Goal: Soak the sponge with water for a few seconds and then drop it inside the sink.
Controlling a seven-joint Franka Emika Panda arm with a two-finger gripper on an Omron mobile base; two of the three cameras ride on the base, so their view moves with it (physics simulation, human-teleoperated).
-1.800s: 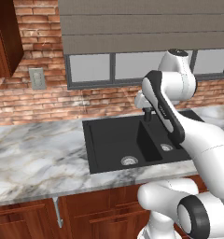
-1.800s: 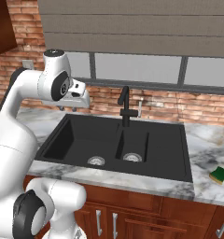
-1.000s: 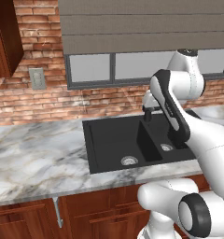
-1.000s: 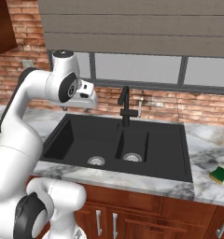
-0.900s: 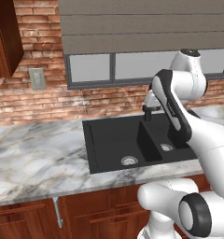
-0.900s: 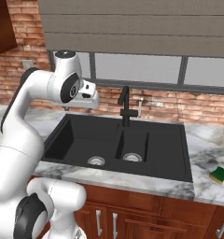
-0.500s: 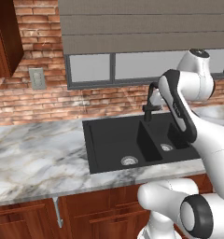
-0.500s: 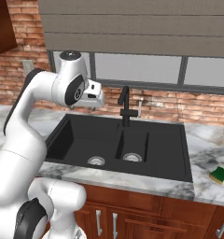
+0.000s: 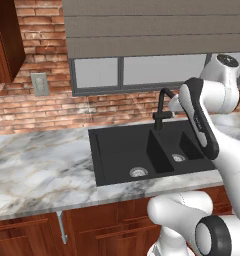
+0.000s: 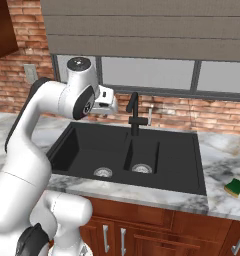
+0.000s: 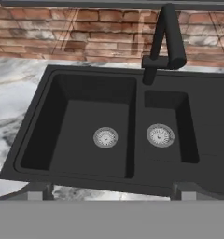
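A grey outlet plate (image 9: 40, 83) sits on the red brick wall (image 9: 37, 107) at far left, under a dark wood cabinet (image 9: 6, 40). The marble counter (image 9: 39, 170), white with grey veins, runs across, with brown wood cupboard doors (image 10: 142, 232) below. Set into it is the sink (image 10: 87, 150), matte black and rectangular, its larger basin left of the smaller one, each with a round silver drain (image 11: 105, 137). At the sink's 12 o'clock edge the black gooseneck faucet (image 10: 134, 114) rises over the divider, just right of the gripper (image 10: 112, 104). The gripper hangs above the larger basin, jaws spread wide and holding nothing; in the hand view its tips stand far apart at the bottom corners. Behind, a grey-framed window (image 10: 152, 75) sits under a grey ribbed blind (image 10: 142, 35). The sponge (image 10: 235, 187), a small yellow block with a dark green top face, lies flat on the counter at the sink's 4 o'clock, well apart from the gripper.
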